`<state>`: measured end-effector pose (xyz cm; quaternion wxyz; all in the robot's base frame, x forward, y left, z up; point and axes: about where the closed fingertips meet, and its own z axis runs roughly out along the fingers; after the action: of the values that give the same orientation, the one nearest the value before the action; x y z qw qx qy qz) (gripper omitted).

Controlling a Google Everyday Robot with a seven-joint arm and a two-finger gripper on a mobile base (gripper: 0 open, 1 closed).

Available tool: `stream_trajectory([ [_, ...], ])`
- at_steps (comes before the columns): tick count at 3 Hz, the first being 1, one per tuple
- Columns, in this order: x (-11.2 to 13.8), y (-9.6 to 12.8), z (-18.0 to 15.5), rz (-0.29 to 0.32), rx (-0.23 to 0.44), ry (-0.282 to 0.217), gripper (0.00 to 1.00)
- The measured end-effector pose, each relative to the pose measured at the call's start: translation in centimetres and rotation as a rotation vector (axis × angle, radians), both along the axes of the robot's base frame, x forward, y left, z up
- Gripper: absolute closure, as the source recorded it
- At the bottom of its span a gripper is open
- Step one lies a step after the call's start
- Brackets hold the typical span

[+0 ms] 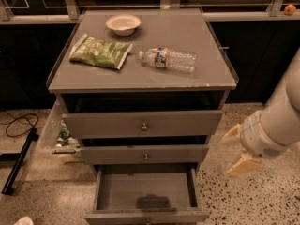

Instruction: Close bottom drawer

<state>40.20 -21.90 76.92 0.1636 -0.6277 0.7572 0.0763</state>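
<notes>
The bottom drawer (146, 215) of the grey-brown cabinet is pulled far out, its inside empty, its front panel at the lower edge of the camera view. The two drawers above it stick out a little, each with a small round knob. My gripper (236, 150) hangs to the right of the cabinet, beside the middle drawer's right end and above the floor. Its pale fingers (243, 164) are spread apart and hold nothing. It touches no drawer.
On the cabinet top (140, 76) lie a white bowl (123, 23), a green snack bag (100, 51) and a plastic water bottle (168, 59). A clear bin with small items (61, 137) stands left of the cabinet. A black stand base (18, 162) and cable lie on the speckled floor.
</notes>
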Motion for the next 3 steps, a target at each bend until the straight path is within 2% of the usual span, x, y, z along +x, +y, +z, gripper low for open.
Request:
stream_trajectory([
  [1,-0.90,0.39,-5.52,0.011,0.025,0.042,0.66],
  [2,-0.71,0.61,-5.75,0.040,0.024,0.059,0.89],
  [3,-0.71,0.62,-5.78,0.040,0.024,0.060,1.00],
])
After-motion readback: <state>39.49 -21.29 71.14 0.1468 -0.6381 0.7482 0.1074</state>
